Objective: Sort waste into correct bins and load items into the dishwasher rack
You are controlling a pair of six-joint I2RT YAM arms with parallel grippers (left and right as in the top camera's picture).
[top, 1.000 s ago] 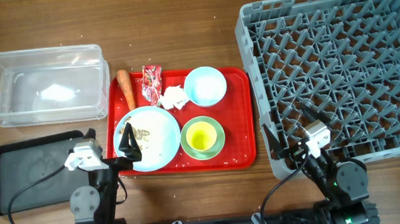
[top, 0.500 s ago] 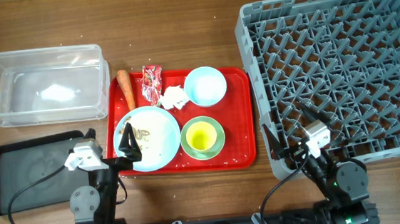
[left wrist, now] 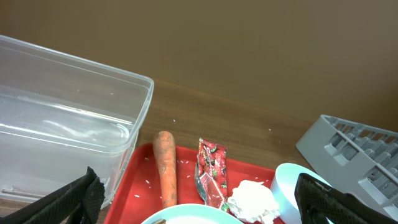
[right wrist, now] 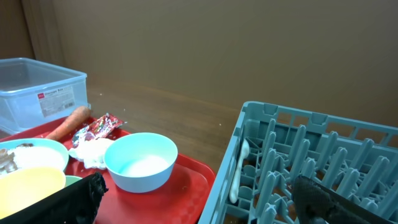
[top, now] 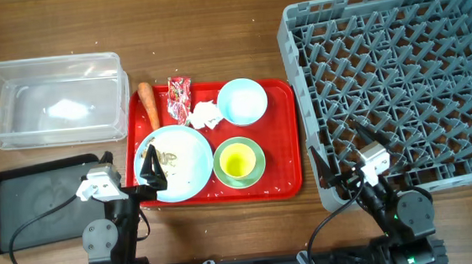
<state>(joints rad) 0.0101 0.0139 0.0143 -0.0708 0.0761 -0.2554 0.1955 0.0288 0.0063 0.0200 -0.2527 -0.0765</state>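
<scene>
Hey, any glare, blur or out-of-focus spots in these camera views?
Overhead: sharp and evenly lit, with one whitish glare patch on the tub floor. Left wrist: the fingers at the bottom corners are dark and out of focus; carrot and wrapper are sharp. Right wrist: the fingers are likewise soft; bowl and rack are clear.

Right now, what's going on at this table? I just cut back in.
Nothing is being handled. The left gripper hangs open by the plate, the right gripper open at the near-left corner of the dishwasher rack. The carrot, wrapper, tissue, blue bowl, and the yellow cup inside the green bowl all sit on the red tray. None has reached the clear tub, black tray or rack.
</scene>
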